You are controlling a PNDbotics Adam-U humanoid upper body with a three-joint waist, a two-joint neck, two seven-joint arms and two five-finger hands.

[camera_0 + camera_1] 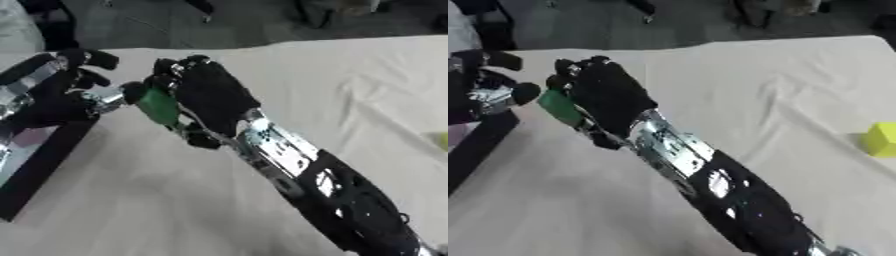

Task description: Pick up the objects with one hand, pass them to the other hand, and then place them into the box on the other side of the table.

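My right arm reaches across the table from the lower right, and its hand (pixel 210 95) shows its back with the fingers curled round a green object (pixel 159 106). The object sticks out on the hand's left side, above the table. My left hand (pixel 66 82) is at the left edge, over the black box (pixel 39 160). Its fingers are spread towards the green object, and one fingertip (pixel 131 92) is right beside it; I cannot tell if it touches. A yellow block (pixel 881 139) lies on the table at the far right.
A light cloth with folds covers the table (pixel 350 90). The black box stands along the left edge with a pale inside. Dark floor and dark shapes lie beyond the table's far edge.
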